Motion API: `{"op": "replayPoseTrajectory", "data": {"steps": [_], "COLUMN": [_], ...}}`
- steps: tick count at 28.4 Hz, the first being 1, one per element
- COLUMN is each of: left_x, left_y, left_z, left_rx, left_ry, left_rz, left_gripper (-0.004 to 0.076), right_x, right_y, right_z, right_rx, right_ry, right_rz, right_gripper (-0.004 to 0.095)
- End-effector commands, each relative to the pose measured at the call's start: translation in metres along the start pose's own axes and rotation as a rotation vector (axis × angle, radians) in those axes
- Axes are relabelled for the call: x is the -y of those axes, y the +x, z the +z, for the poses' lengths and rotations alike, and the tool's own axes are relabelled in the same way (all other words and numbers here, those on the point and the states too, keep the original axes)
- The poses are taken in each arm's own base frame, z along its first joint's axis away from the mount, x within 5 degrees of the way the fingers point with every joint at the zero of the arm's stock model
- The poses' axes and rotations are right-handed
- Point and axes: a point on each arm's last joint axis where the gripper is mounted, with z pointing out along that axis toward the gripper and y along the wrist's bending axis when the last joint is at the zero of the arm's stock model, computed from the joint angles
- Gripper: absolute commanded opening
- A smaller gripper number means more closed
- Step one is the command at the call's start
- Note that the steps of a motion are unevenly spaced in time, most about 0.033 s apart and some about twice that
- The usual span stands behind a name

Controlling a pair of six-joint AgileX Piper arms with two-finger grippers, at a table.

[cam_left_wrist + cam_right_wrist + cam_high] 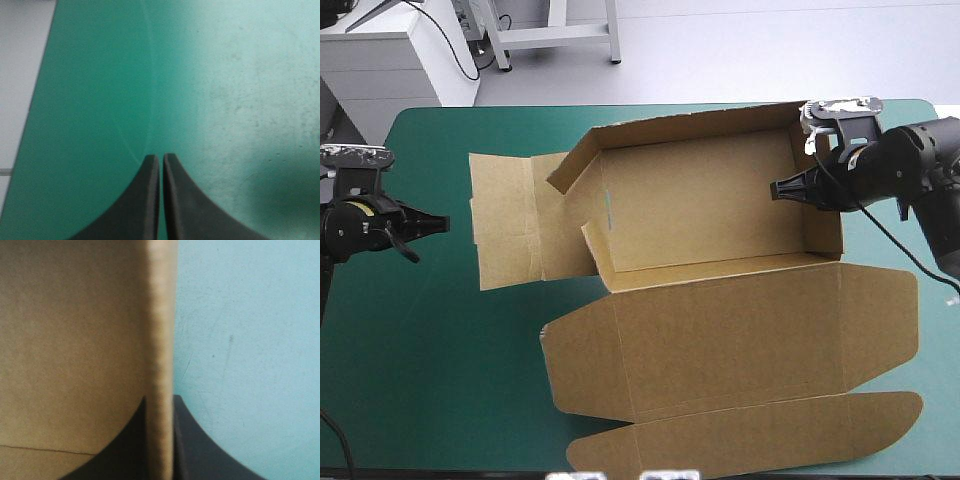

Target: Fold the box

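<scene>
The brown box lies at mid-table as an open tray with its far, near and right walls raised. Its left end panels lie flat on the teal-green cover. The lid is spread flat toward the front, ending in a long tuck flap. My right gripper is at the tray's right wall, and the right wrist view shows its fingers pinched on that wall's upright edge. Well left of the box, my left gripper hangs shut over bare cover, its tips holding nothing.
The lid's tuck flap reaches almost to the table's front edge. Bare teal-green cover stretches across the front left. In the left wrist view the table's edge runs beside my left gripper.
</scene>
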Motion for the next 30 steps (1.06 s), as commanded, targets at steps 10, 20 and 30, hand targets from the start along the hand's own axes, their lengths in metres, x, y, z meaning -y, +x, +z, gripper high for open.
{"op": "replayPoseTrajectory", "data": {"steps": [10, 20, 30], "left_x": [0.044, 0.069, 0.079], "left_y": [-0.01, -0.022, -0.022], "left_z": [0.064, 0.048, 0.033], "left_rx": [0.019, 0.131, 0.159], "left_ry": [0.522, 0.906, 1.095], "left_rz": [-0.088, -0.137, -0.076], "left_gripper": [0.0015, 0.0014, 0.0014], "right_x": [-0.001, -0.003, -0.004], "right_y": [0.0, 0.0, -0.004], "right_z": [-0.025, -0.025, -0.009], "right_rx": [0.063, 0.063, 0.026], "right_ry": [-0.029, -0.051, -0.064], "right_rz": [0.001, 0.016, 0.026], "right_gripper": [-0.002, -0.002, -0.002]}}
